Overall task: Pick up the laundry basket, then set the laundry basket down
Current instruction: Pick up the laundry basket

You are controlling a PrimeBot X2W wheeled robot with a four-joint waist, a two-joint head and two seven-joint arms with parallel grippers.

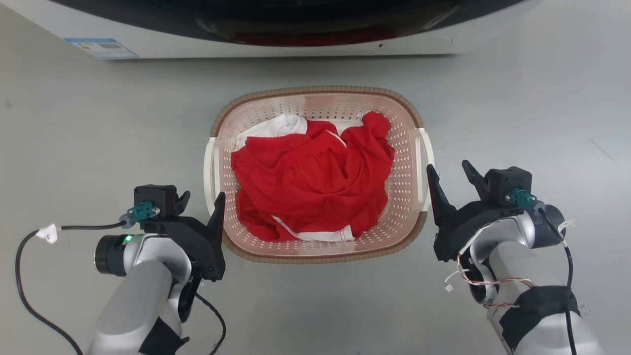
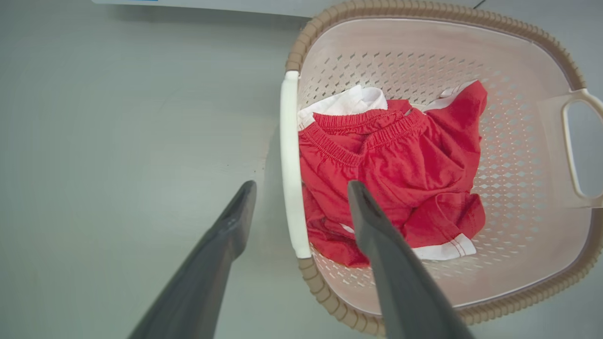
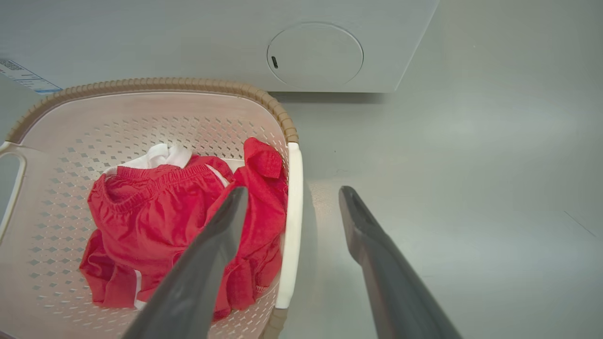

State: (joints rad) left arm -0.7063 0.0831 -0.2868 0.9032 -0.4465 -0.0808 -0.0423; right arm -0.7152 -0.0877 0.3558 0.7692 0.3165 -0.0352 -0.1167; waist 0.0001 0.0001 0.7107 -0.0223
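The laundry basket point(image 1: 315, 90) stands on the grey floor, pale and perforated, with a brown woven-look rim and white side handles. Red and white clothes point(image 1: 310, 182) lie inside it. My left gripper point(image 1: 204, 195) is open at the basket's left side. In the left wrist view the left gripper point(image 2: 301, 183) has the white left handle point(image 2: 289, 155) lined up between its fingers. My right gripper point(image 1: 448, 166) is open at the right side. In the right wrist view the right gripper point(image 3: 293, 188) frames the right handle point(image 3: 291, 226) likewise. Whether the fingers touch the handles, I cannot tell.
A white washing machine point(image 1: 296, 47) with a dark door stands just beyond the basket, its round hatch point(image 3: 314, 55) low on the front. Bare grey floor point(image 1: 74, 138) spreads to both sides. A black cable point(image 1: 19, 276) loops beside my left forearm.
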